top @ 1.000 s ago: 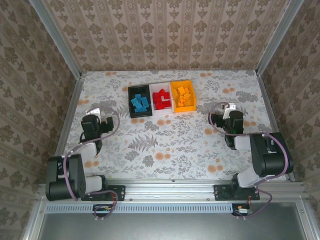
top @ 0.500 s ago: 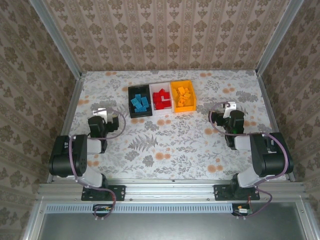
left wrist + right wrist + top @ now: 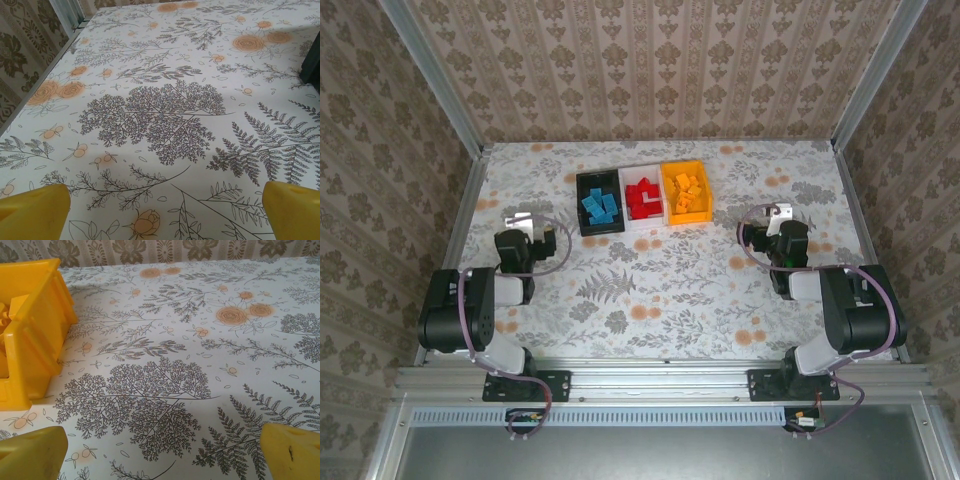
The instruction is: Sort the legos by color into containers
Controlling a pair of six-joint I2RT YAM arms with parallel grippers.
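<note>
Already sorted by color, midway along the table's (image 3: 670, 290) far edge.
Blue legos (image 3: 601, 207) lie in the black bin (image 3: 580, 205), red in the white bin (image 3: 645, 224), yellow in the orange-yellow bin (image 3: 706, 196). Left gripper (image 3: 525, 224) and right gripper (image 3: 775, 216) hang released, jaws wide and empty, near the left and right edges.

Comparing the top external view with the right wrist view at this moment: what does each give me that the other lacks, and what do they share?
Top external adds: the black bin of blue legos, the white bin of red legos, the left gripper, and both arms standing well short of the bins. Right wrist adds: a close look at the right gripper, its yellow fingertips spread wide with nothing between them. Shared: the orange-yellow bin with its orange-yellow legos, and the floral table.
</note>
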